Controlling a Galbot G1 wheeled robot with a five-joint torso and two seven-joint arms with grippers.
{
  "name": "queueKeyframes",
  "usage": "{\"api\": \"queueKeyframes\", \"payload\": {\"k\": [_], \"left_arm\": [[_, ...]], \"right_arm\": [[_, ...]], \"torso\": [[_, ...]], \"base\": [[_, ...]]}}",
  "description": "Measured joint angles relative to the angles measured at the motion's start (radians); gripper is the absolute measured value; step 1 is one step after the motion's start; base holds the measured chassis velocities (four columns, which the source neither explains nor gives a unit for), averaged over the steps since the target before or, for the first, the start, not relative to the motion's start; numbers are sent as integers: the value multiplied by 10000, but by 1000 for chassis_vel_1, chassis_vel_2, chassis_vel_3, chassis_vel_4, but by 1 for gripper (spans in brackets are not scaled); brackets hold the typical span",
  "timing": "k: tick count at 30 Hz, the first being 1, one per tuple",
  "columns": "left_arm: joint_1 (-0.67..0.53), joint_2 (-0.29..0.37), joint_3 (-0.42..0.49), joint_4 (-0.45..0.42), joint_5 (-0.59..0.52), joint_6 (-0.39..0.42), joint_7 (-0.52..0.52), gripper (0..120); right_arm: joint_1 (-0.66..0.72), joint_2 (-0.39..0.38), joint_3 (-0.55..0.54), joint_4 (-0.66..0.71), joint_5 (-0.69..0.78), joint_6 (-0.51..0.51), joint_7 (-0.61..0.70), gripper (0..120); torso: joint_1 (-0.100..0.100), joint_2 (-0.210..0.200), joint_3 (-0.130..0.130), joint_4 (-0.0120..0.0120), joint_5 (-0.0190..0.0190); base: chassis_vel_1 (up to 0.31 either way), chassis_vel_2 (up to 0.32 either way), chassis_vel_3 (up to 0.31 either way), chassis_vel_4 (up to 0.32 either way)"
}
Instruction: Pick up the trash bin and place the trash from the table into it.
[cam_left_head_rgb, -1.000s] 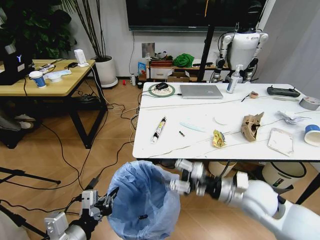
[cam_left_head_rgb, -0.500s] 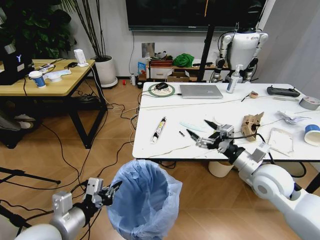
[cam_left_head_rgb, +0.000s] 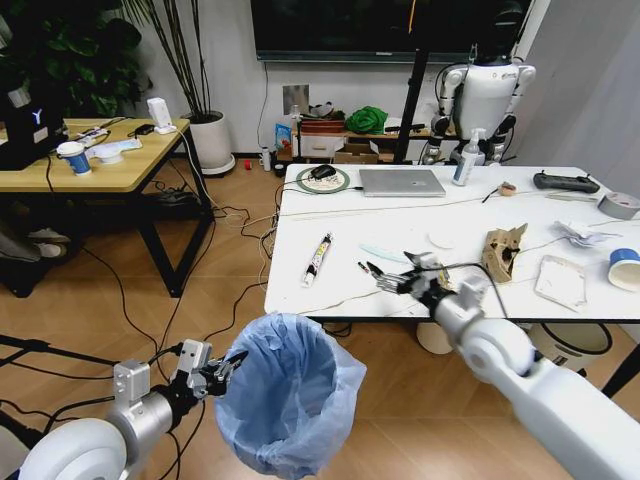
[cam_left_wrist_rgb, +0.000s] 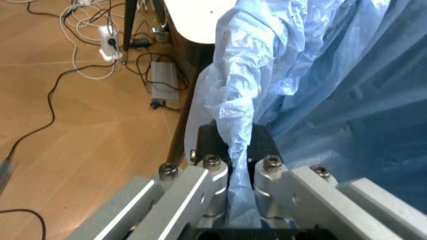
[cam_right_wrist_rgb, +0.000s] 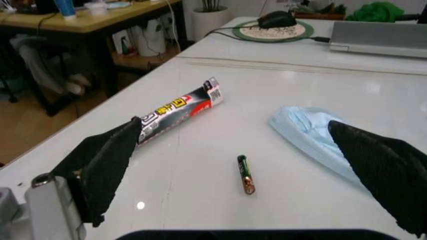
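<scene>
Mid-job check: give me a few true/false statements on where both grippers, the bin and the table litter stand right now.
1. The left gripper is shut on the trash bin liner. True.
2. The right gripper is open above a small battery on the table. True.
3. The right gripper holds the yellow snack wrapper. False: it holds nothing.
4. The bin stands on the table. False: it hangs beside the table edge, held by its bag.
5. The paper cup is in the bin. False: it sits on the table.
</scene>
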Motion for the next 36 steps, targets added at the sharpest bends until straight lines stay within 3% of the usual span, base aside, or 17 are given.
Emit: {"api": "queueKeyframes", "payload": {"k": [3,8,24,36], "left_arm": [[55,-86,-31,-25,52,4,0,0],[83,-168,-101,-58,58,3,-47,0],[145,-419,-70,-95,159,16,-69,0],[19,-456,-42,-30,132,17,-68,0]], "right_arm": [[717,308,-455,-565,-84,-679,75,100],[1012,533,-771,-1162,-129,-916,-84,100],[1466,946,-1306,-2404,-271,-979,-450,98],[1574,933,-1449,-2535,-360,-985,-472,54]], "torso": [[-1,0,0,-3,-1],[-1,0,0,-4,0],[-1,0,-1,-4,2],[-2,0,-1,-6,2]], "base": [[0,0,0,0],[0,0,0,0],[0,0,0,0],[0,0,0,0]]}}
